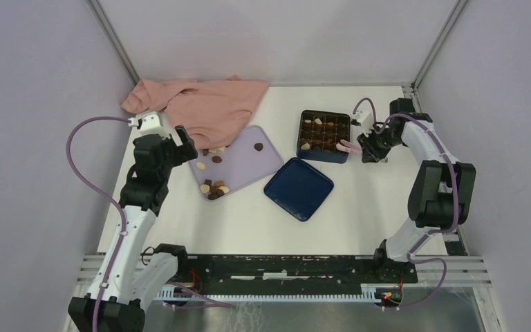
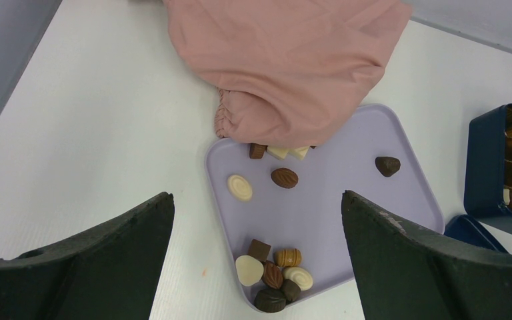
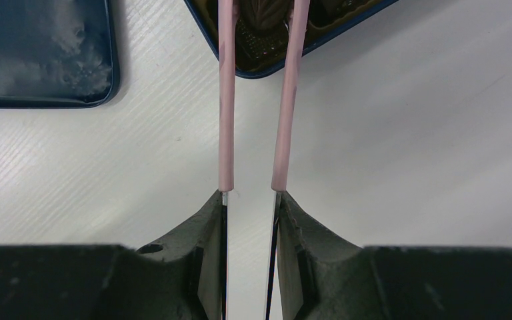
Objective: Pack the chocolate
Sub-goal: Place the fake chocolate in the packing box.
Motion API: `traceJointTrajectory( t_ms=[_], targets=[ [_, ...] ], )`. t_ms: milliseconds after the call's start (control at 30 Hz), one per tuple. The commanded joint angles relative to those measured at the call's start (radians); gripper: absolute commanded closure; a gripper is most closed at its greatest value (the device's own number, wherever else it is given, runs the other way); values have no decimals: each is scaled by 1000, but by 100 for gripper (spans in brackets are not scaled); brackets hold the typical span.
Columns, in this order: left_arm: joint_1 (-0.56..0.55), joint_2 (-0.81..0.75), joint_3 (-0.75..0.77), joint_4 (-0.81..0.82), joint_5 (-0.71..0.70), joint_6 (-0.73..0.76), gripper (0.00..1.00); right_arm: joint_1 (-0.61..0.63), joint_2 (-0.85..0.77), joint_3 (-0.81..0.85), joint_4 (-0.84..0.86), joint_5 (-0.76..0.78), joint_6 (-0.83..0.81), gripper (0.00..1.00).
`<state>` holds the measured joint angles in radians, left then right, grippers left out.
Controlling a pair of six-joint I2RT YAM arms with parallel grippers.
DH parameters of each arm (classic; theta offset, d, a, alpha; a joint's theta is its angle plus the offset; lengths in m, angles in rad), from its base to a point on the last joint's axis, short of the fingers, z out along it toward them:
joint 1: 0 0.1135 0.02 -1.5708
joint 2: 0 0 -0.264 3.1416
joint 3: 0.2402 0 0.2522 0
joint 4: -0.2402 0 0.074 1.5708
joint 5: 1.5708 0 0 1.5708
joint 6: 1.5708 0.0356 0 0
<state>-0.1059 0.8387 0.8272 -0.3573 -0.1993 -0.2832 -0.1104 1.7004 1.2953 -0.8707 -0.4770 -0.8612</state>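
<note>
Pink tongs, clamped in the right gripper, flank a brown piece inside the dark blue box; left gripper hangs wide open over chocolate scattered on the lilac tray.

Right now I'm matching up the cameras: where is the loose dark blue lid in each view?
Top external: lid, centre, lying flat.
Left wrist: only a corner, lower right.
Right wrist: top left.
Shared landmark: blue box beside it.

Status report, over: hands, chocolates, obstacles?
Left hand open above lilac tray. Right hand shut on pink tweezers, tips inside blue box. Loose chocolates on tray. Pink cloth overlaps tray's far edge.
</note>
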Motion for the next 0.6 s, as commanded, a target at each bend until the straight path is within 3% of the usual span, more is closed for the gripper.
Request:
traceJointTrajectory(
  t_ms=[0, 567],
  targets=[
    [5, -17, -3, 41, 14, 59, 0, -2, 4, -3, 3, -9, -16, 74],
    [5, -17, -3, 42, 13, 59, 0, -2, 2, 0, 0, -8, -14, 61]
  ],
)
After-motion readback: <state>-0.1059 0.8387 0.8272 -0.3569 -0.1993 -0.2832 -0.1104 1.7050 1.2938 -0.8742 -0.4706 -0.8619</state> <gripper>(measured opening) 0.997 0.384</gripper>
